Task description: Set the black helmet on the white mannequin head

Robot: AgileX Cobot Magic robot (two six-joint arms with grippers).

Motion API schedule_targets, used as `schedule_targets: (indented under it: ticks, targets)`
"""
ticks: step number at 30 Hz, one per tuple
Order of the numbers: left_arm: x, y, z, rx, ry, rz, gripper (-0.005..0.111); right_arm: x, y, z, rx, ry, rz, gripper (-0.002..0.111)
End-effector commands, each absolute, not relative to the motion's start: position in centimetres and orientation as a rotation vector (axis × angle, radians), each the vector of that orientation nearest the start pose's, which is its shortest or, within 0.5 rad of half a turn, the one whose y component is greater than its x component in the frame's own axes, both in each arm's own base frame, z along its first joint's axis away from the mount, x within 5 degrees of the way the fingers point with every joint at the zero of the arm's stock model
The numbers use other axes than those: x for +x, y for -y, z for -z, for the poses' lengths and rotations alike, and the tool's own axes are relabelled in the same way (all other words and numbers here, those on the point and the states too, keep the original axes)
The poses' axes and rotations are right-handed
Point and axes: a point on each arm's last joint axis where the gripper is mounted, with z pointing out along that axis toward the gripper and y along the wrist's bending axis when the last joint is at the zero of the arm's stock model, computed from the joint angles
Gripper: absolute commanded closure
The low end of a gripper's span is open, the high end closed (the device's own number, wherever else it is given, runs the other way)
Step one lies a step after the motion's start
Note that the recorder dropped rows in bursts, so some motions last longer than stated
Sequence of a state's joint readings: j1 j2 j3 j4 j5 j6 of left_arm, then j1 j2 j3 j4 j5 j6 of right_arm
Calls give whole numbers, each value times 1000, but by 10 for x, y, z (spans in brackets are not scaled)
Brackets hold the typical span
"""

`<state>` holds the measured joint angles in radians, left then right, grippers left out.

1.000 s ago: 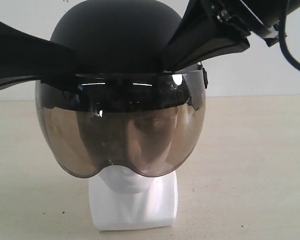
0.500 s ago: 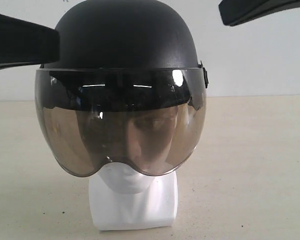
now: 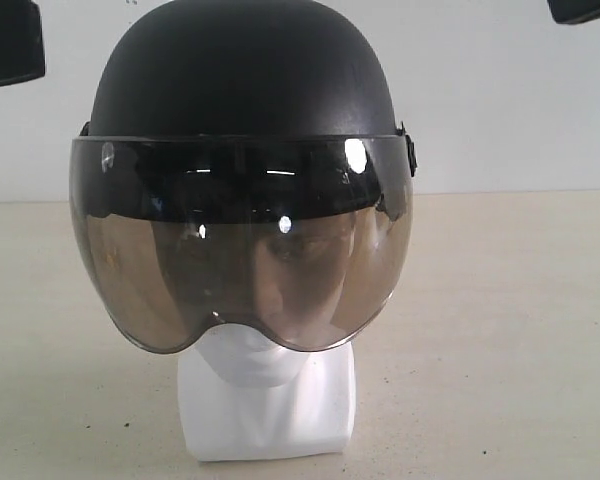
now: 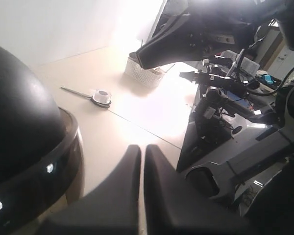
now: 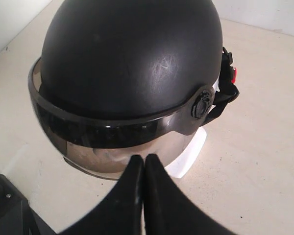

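Observation:
The black helmet point(image 3: 242, 80) sits on the white mannequin head point(image 3: 265, 400), its smoky visor down over the face. Only the head's chin, neck and base show below the visor. Neither gripper touches the helmet. My left gripper point(image 4: 142, 148) is shut with nothing in it, off to the helmet's point(image 4: 19, 142) side. My right gripper point(image 5: 144, 157) is also shut and empty, hanging above and beside the helmet point(image 5: 132, 54). In the exterior view only a dark corner of each arm shows, the left arm point(image 3: 8, 42) at the upper left and the right arm point(image 3: 585, 8) at the upper right.
The beige table point(image 3: 500, 330) stretches around the head's base. The left wrist view shows a white basket point(image 4: 144, 74), a small round holder with a stick point(image 4: 100, 96), and black robot frames and cables point(image 4: 235, 98) beyond the table's edge.
Both arms have drawn up and outward away from the helmet, now almost out of the exterior view. The helmet stays seated on the head.

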<state>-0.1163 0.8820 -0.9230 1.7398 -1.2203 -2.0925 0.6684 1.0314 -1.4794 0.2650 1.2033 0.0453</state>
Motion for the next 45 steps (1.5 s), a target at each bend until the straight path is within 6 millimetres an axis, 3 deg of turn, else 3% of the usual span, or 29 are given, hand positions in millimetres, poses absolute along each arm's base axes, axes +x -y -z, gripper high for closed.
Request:
schedule_targets:
  ticks: [1,20,25,30,33,37,40,45]
  targets:
    - [113,98,-410,871,-1624,1210,102,111,-116,-479,-737,-2173,-699,108]
    - [111,98,-411,873,-1619,1207,102,111,-116,-479,-737,-2173,-699,108]
    - [90,96,-419,920,-1539,1155,102,111,-116,-479,-737,-2173,-699,108]
    - [52,89,-432,1098,-1212,802,102,111,-116,-479,-737,-2173,-699,108]
    - [40,76,-447,928,-1094,520,102,111,-116,-479,-737,-2173,-699,108]
    - [32,36,-455,408,-1061,267,102,111,-116,-479,-737,-2173,-699,108]
    - [19,11,-439,167,-1024,143,102,111,-116,-479,-737,-2173,-699,108]
    - [4,-6,-397,23,-1005,33,102,111,-116,-479,-737,-2173,-699,108]
